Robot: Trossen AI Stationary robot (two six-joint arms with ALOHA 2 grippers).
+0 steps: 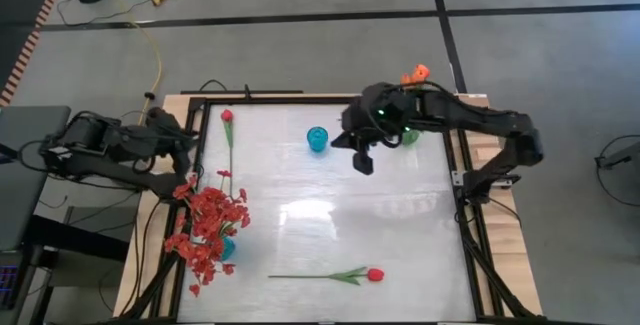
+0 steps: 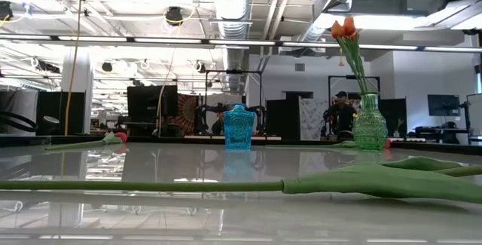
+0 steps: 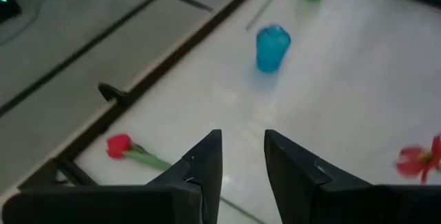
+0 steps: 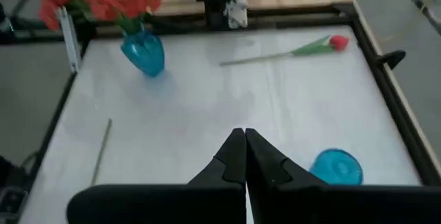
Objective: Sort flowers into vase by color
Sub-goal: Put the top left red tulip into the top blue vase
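In the high view the white table [image 1: 400,235] fills the middle of the frame, with the left arm at the left edge and the right arm reaching in from the upper right. The left gripper [image 1: 185,150] sits at the table's left rim, just above the red spray [image 1: 207,227], which stands in a blue vase [image 1: 226,248] at lower left; in the left wrist view its fingers [image 3: 207,162] stand apart with a clear gap and nothing between them. The right gripper [image 1: 362,160] hangs over the upper middle of the table, just right of an empty blue vase [image 1: 317,139]; in the right wrist view its fingers [image 4: 234,156] are pressed together, holding nothing. A green vase [image 1: 411,135], mostly hidden under the right arm at upper right, holds the orange tulips [image 1: 416,73], whose buds show above the arm; the low view shows them upright in that vase at the right of the frame. One red tulip [image 1: 228,130] lies along the left edge of the table, bud toward the top of the frame, close beside the left gripper. A second red tulip [image 1: 340,276] lies flat at lower centre, bud pointing right, well apart from both grippers; in the low view its stem stretches across the foreground.
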